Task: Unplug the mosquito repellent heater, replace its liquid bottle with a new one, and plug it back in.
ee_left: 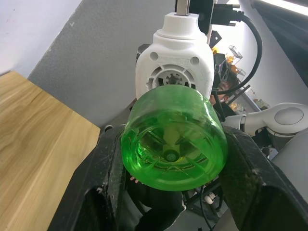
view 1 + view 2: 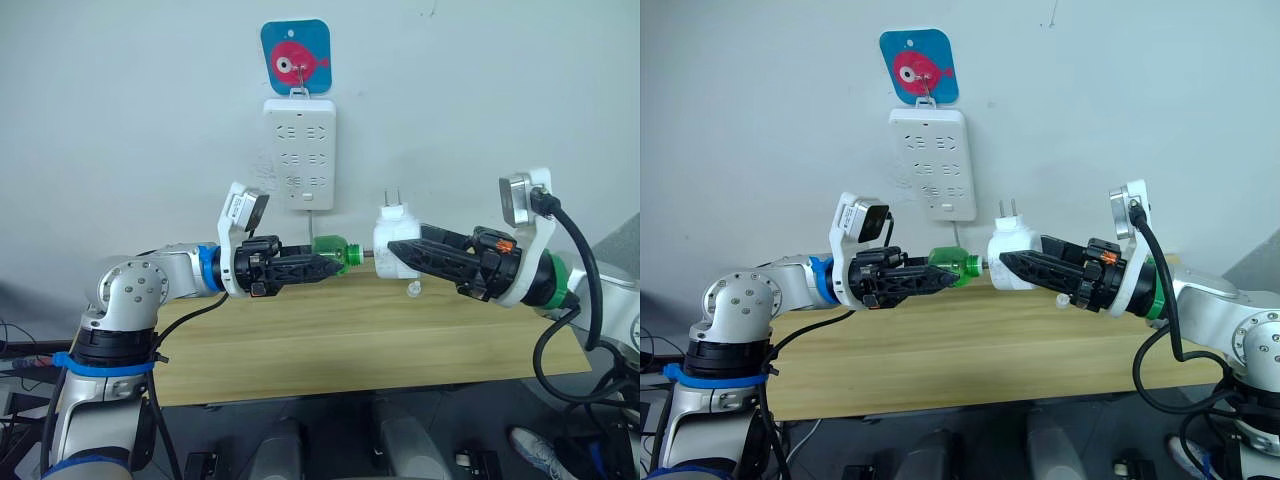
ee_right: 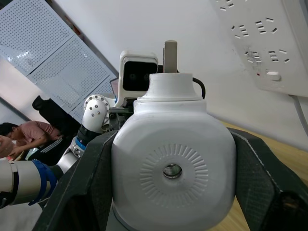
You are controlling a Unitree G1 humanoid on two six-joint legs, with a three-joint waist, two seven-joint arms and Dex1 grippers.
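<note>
Head views: You have the mosquito repellent heater (image 2: 393, 248) unplugged and held in the air below and to the right of the power strip (image 2: 300, 152) on the wall, prongs up, so its bottle socket faces sideways toward your other arm.
Right gripper: The right gripper (image 2: 400, 250) is clamped on the heater's white body, which keeps the unit steady while the bottle is worked.
Left gripper: The left gripper (image 2: 328, 264) is closed around the green bottle (image 2: 337, 253), held level below the power strip with its neck pointing at the heater, apparently for a straight screw axis.
Bottle and heater: Neck and socket are still a short gap apart, bridged only by the wick; the bottle is not threaded in.
Table: Both hang over the wooden table (image 2: 350, 340) below the power strip; a small clear object (image 2: 413, 290) lies on it under the heater.
Left wrist view: You look at the bottle's base between the fingers (image 1: 108, 163), with the heater's vented underside right behind it, so the two are lined up.
Right wrist view: The heater's round vented top faces you between the fingers (image 3: 91, 168), one prong rising above, the power strip just beyond.
Judgement: You are mid bottle swap; replugging is not yet due.
</note>
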